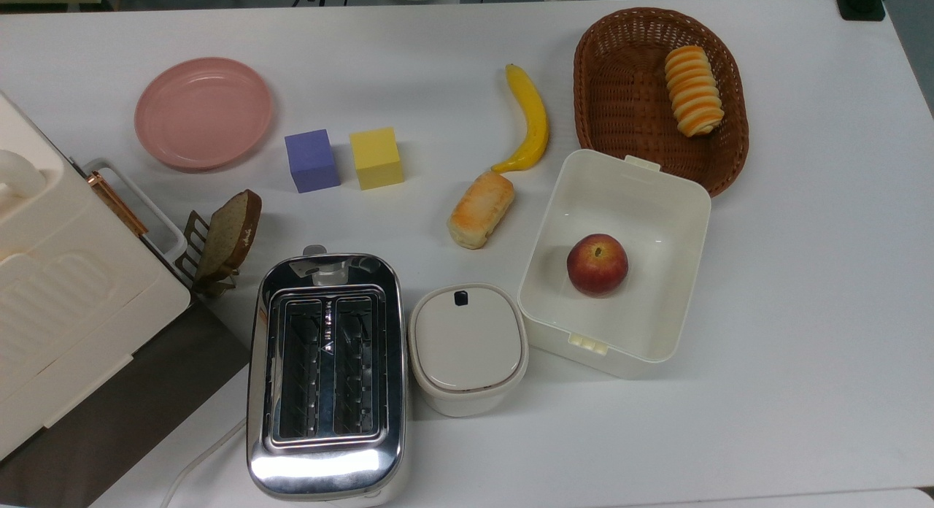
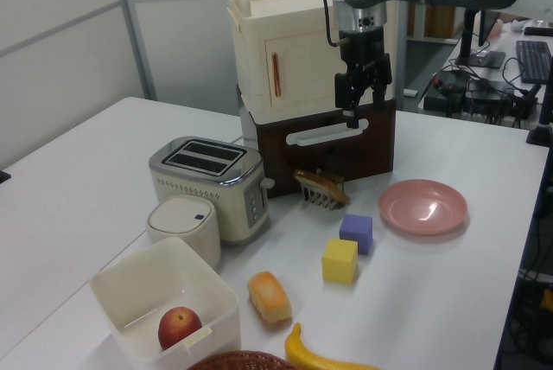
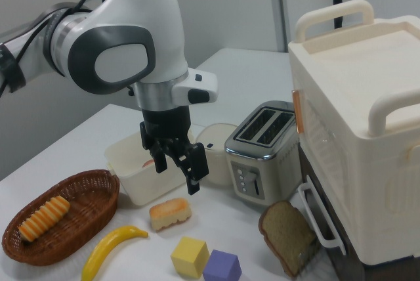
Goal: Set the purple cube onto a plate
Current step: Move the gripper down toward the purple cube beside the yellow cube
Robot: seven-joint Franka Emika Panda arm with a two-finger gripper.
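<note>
The small matte purple cube (image 1: 312,160) sits untouched on the white tabletop (image 1: 803,311) between the round pink plate (image 1: 203,112) and a yellow cube (image 1: 376,158), so the black two-finger gripper (image 3: 178,167), jaws spread and empty, must first descend and grasp it.

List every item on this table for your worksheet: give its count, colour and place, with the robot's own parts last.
purple cube: 1, blue-purple, between plate and yellow cube
plate: 1, pink, the top view's left
yellow cube: 1, yellow, beside purple cube
banana: 1, yellow, beside basket
bread roll: 1, golden, below banana
basket: 1, brown wicker, holds striped pastry
white box: 1, holds red apple
toaster: 1, silver
lidded pot: 1, cream
toast slice: 1, brown, in rack
gripper: 1, black, open, above the table
</note>
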